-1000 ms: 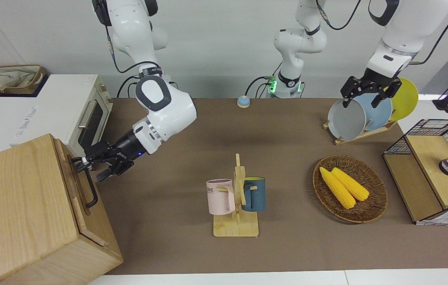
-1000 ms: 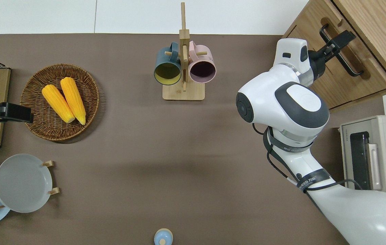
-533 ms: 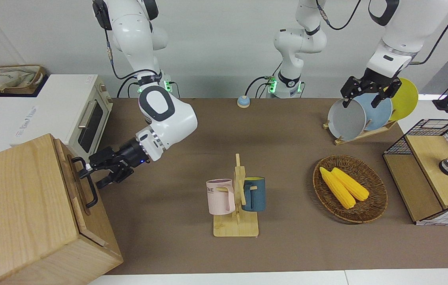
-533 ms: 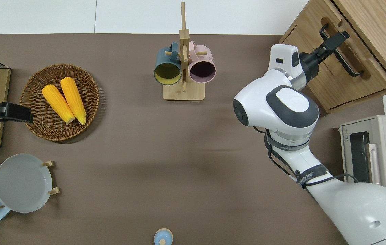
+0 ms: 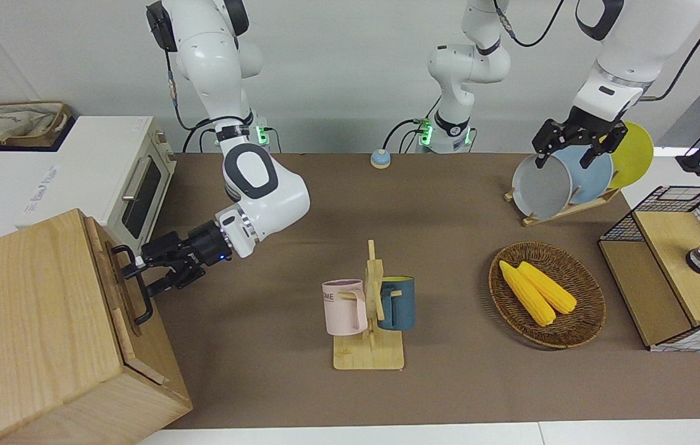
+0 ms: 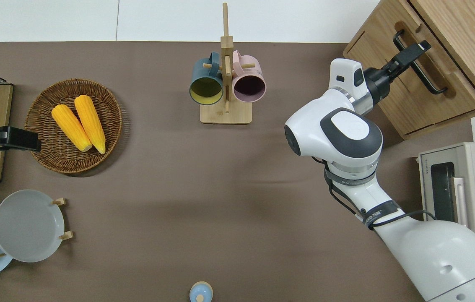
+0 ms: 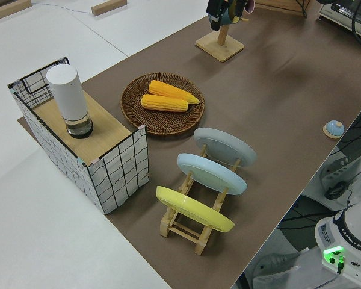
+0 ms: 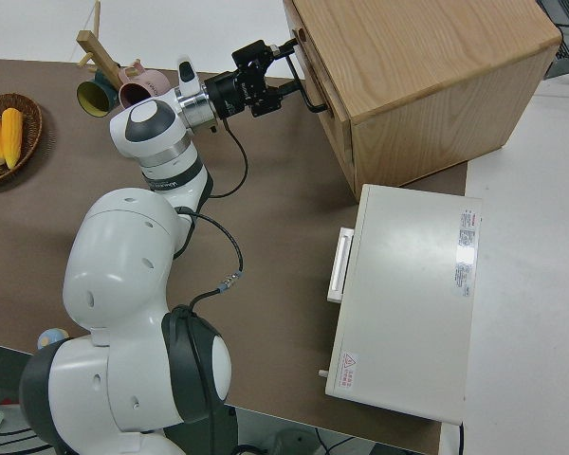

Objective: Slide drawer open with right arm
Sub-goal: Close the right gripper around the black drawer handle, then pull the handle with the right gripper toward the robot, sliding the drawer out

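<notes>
The drawer (image 5: pixel 120 290) is the top part of the big wooden box (image 5: pixel 28 321) at the right arm's end of the table, with a black bar handle (image 5: pixel 141 304) on its front. Its front sits close against the box. My right gripper (image 5: pixel 141 278) is around the middle of the handle, open, with one finger above the bar and one below it. Seen from overhead, the right gripper (image 6: pixel 416 47) lies across the handle (image 6: pixel 430 79). The left arm is parked, and its left gripper (image 5: pixel 566 159) is open.
A white toaster oven (image 5: pixel 133 179) stands beside the box, nearer to the robots. A mug rack (image 5: pixel 369 309) with two mugs is mid-table. A basket of corn (image 5: pixel 547 293), a plate rack (image 5: pixel 563 179) and a wire-mesh cabinet (image 5: pixel 677 266) are at the left arm's end.
The right arm's elbow has swung toward the middle of the table and the gripper has drawn back a little along the handle. The drawer front has not visibly moved.
</notes>
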